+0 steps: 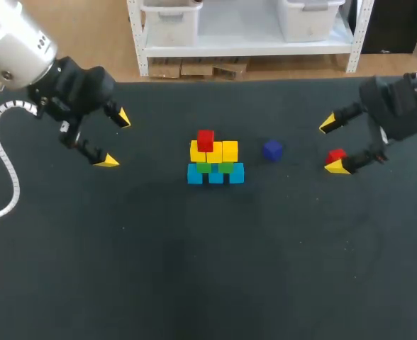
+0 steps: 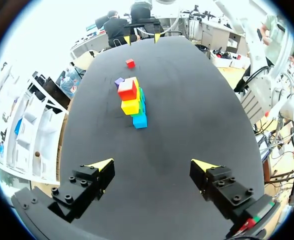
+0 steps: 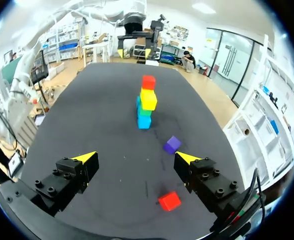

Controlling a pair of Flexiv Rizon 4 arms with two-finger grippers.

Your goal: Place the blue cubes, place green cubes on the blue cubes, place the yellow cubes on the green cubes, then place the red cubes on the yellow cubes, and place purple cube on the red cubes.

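A cube stack stands mid-table: three blue cubes [image 1: 215, 173] at the base, two green cubes [image 1: 214, 168] on them, yellow cubes [image 1: 214, 151] above, and one red cube [image 1: 206, 139] on top at the stack's left. A purple cube [image 1: 272, 149] lies to the stack's right. A second red cube [image 1: 335, 156] lies farther right, beside my right gripper [image 1: 333, 145], which is open and empty. My left gripper [image 1: 115, 139] is open and empty at the left, well apart from the stack. The stack [image 2: 132, 101] stands ahead of the left gripper [image 2: 153, 165]. The loose red cube [image 3: 169, 201] lies on the table below and just ahead of the right gripper.
The dark table [image 1: 208, 269] has bare surface in front of the stack and around it. A grey cable [image 1: 3, 159] from my left arm loops over the table's left edge.
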